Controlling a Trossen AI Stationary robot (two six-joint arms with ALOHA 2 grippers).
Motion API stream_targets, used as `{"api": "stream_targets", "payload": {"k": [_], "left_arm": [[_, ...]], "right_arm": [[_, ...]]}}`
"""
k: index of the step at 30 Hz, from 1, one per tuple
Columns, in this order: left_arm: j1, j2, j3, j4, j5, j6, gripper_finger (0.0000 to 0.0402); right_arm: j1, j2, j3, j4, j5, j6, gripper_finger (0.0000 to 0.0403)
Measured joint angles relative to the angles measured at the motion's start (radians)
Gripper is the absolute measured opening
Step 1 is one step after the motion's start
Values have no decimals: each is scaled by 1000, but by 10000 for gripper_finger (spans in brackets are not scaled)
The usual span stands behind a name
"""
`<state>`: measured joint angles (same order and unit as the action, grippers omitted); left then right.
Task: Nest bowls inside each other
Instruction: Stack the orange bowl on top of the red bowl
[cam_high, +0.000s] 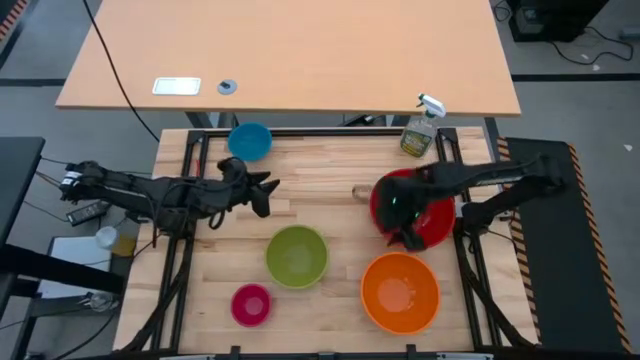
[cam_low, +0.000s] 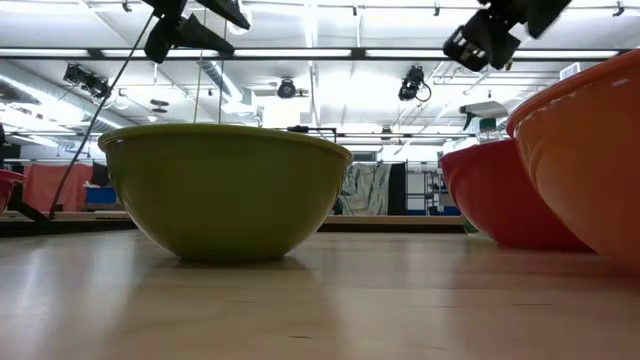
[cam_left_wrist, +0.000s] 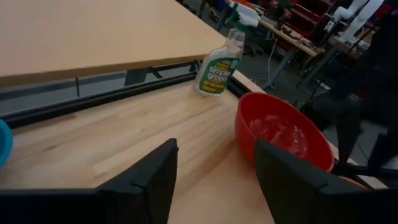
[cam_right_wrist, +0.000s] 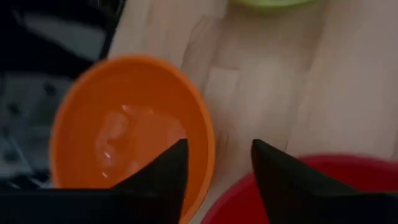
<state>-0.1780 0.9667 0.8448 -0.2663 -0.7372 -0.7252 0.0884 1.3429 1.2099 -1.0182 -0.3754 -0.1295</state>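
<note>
Five bowls stand apart, each on its base on the wooden table: blue (cam_high: 249, 141) far left, red (cam_high: 425, 215) at the right, lime green (cam_high: 297, 256) in the middle, pink (cam_high: 251, 304) near left, orange (cam_high: 400, 292) near right. My left gripper (cam_high: 268, 196) hangs open above the table between the blue and green bowls, pointing toward the red bowl (cam_left_wrist: 283, 134). My right gripper (cam_high: 405, 236) hangs open over the red bowl's near rim, tilted down toward the orange bowl (cam_right_wrist: 124, 137). Both grippers are raised well above the bowls in the low view.
A clear spray bottle (cam_high: 420, 130) stands at the table's far right corner, just behind the red bowl. A larger light-wood desk (cam_high: 290, 50) lies beyond the far edge. Bare wood shows between the left gripper and the red bowl.
</note>
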Motion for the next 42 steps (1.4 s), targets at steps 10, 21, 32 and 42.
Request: {"api": "stream_targets", "payload": {"k": [10, 21, 32, 42], "left_arm": [[32, 0, 0, -1, -2, -41, 221], [30, -1, 0, -60, 105, -44, 221], [28, -46, 0, -66, 204, -77, 221], [28, -139, 0, -63, 201, -86, 221]], "right_arm": [[172, 168, 7, 93, 150, -110, 249], [231, 326, 7, 108, 158, -111, 201], [219, 332, 7, 128, 163, -109, 24], [194, 289, 43, 145, 146, -74, 36]]}}
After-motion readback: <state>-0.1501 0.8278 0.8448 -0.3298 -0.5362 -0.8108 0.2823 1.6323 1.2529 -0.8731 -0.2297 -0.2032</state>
